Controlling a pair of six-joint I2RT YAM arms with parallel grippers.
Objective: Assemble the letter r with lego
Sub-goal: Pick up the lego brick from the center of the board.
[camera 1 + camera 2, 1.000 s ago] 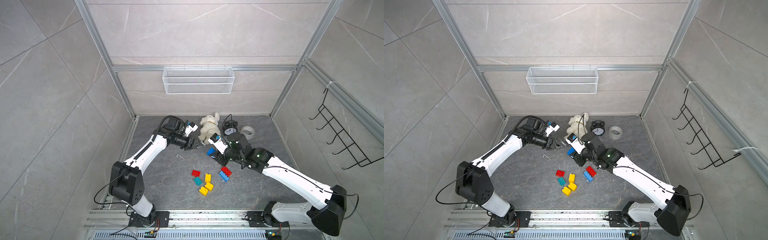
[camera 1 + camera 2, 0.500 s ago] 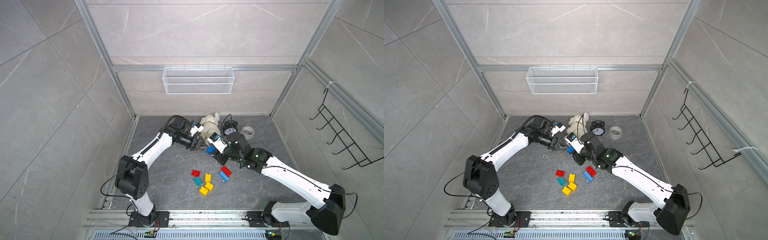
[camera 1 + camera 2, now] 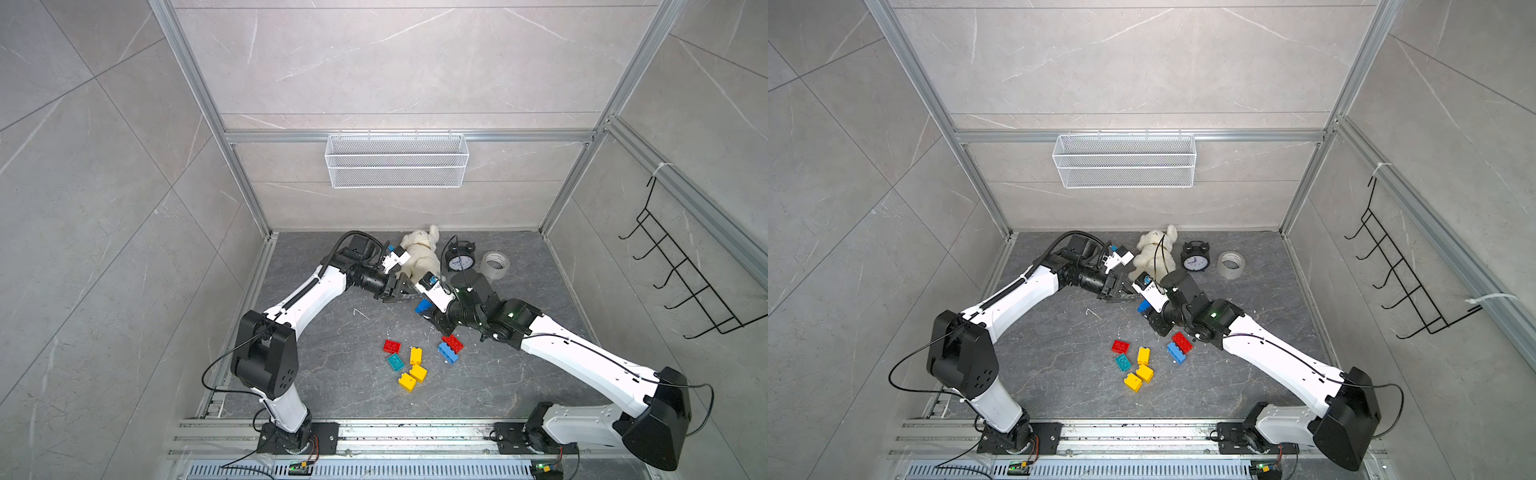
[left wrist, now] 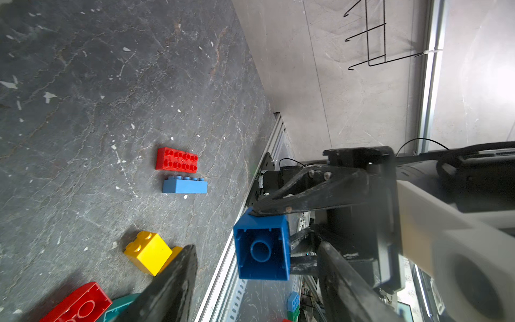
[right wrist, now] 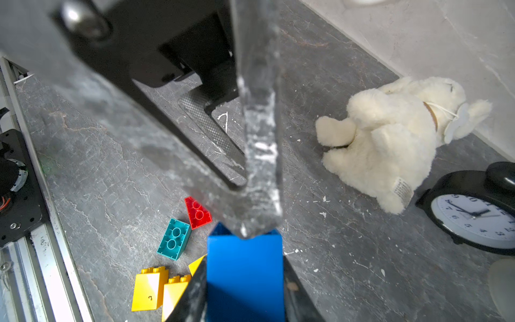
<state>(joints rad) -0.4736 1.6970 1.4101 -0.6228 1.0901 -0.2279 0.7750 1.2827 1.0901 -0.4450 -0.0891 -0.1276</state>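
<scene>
Presently, one blue brick [image 4: 262,251], raised clear of the desk [image 3: 332,374], clamped between the close-set fingers of the right tool [image 5: 244,267]; long axis runs out from that tool toward the left tool [image 3: 400,292], hollow underside facing it. Left tool: spread wide, holding nothing, fingers flanking the brick's free end, contact not discernible. Loose bricks [image 3: 415,357] lie on the desk below, apart from both tools
</scene>
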